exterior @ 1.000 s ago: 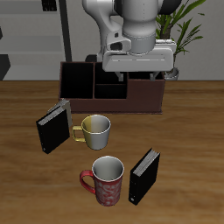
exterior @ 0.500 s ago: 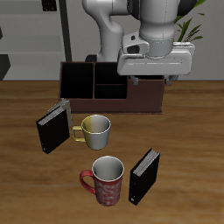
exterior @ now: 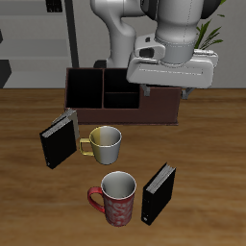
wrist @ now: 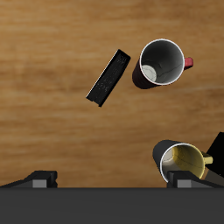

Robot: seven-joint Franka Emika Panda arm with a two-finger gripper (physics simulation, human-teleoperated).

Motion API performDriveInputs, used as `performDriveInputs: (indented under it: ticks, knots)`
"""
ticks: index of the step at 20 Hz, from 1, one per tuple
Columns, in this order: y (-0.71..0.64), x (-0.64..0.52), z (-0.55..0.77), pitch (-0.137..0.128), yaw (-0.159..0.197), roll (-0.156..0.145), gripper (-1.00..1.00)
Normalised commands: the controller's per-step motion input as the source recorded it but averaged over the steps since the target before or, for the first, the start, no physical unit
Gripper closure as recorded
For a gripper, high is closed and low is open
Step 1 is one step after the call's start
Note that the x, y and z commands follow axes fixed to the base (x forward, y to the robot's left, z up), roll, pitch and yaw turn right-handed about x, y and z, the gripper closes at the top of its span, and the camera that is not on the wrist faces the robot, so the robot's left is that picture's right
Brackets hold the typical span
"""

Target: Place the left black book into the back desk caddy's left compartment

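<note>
Partly hidden: back desk caddy [exterior: 88, 91].

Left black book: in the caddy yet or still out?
Out. The book stands upright on the table beside the metal mug, apart from the caddy.

The wooden table [exterior: 24, 207] is showing a warm brown grain. The left black book [exterior: 159, 193] [wrist: 109, 77] is looking plain black, like the other black book [exterior: 58, 137]. The back desk caddy [exterior: 123, 96] is showing dark reddish-brown walls with black inside. One mug [exterior: 115, 198] [wrist: 161, 64] is wearing a red speckled pattern, white inside. The metal mug [exterior: 104, 143] [wrist: 184, 162] is shining grey, with a yellowish handle and a yellowish inside.
</note>
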Motion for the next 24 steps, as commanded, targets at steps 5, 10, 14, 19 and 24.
performDriveInputs:
  ticks: [5,10,14,19,24]
  knots:
    - [0.05,0.34,-0.02,0.014,-0.094,-0.026,-1.00]
    - [0.11,0.23,-0.02,0.010,-0.059,-0.008,-1.00]
    - [0.14,0.33,-0.03,0.004,-0.065,-0.016,-1.00]
    - [0.10,0.21,-0.06,-0.016,-0.055,-0.014,-1.00]
    - [0.02,0.16,-0.09,-0.029,-0.027,0.004,-1.00]
